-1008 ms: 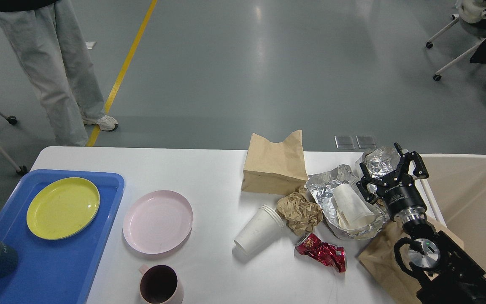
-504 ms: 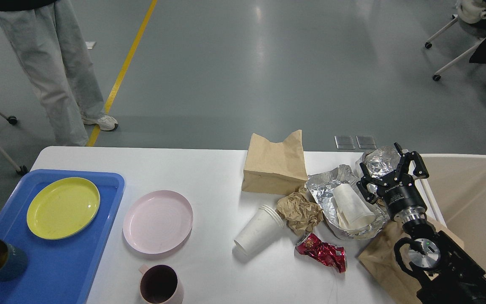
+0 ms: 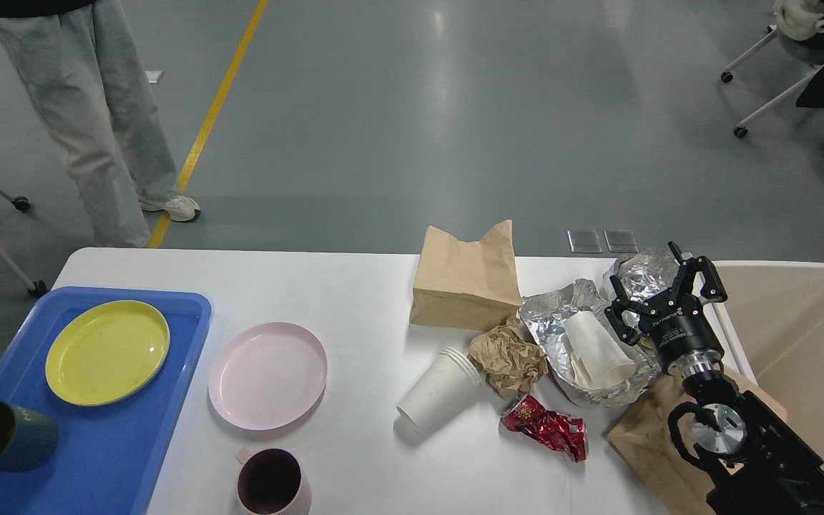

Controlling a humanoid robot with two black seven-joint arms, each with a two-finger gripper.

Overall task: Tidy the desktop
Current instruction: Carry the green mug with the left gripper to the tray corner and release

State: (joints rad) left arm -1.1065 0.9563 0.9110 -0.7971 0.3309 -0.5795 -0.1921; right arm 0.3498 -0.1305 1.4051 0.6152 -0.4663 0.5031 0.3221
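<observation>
The desktop (image 3: 355, 293) is spanning the lower half of the head view. The right gripper (image 3: 659, 297) is hovering with jaws spread wide over a crumpled foil ball (image 3: 639, 270), beside the beige bin (image 3: 798, 343). Just left of it, a foil tray (image 3: 562, 322) is holding a tipped white paper cup (image 3: 596, 349). A brown paper bag (image 3: 466, 279), crumpled brown paper (image 3: 508, 354), stacked paper cups (image 3: 439, 390) and a crushed red can (image 3: 546, 427) are lying nearby. A blue tray (image 3: 119, 458) is carrying a yellow plate (image 3: 106, 352); a dark teal cup (image 3: 1, 445) is sitting tilted at its left edge. The left gripper cannot be seen well enough to tell. A pink plate (image 3: 267, 375) and pink mug (image 3: 272, 485) are resting on the desktop.
</observation>
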